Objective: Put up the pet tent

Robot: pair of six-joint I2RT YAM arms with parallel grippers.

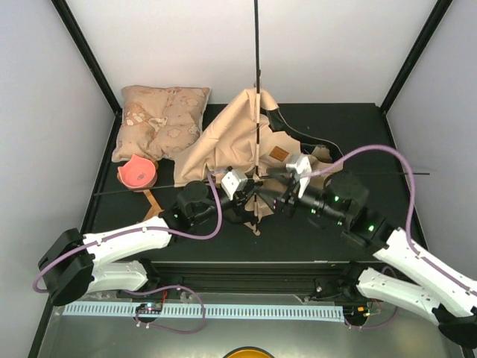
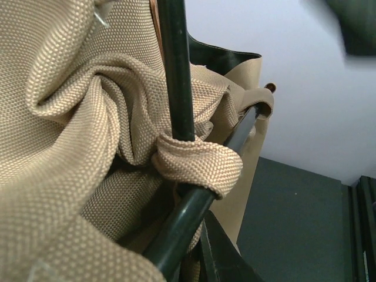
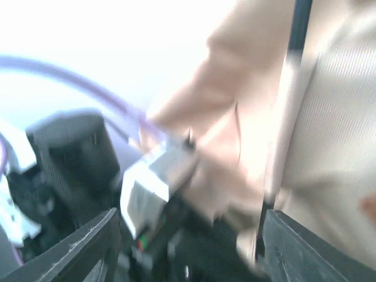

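The pet tent lies crumpled in tan canvas on the black table, its brown label patch facing up. One thin black pole stands upright through it. Another pole sticks out level to the right. My left gripper is at the tent's near edge, shut on a black pole that runs through a tan fabric loop. My right gripper faces it from the right. In the blurred right wrist view its fingers stand wide apart, open around nothing, with tan cloth ahead.
A beige patterned pillow lies at the back left, with a pink bowl in front of it. A pole end reaches left past the bowl. White walls and black corner struts close the table in.
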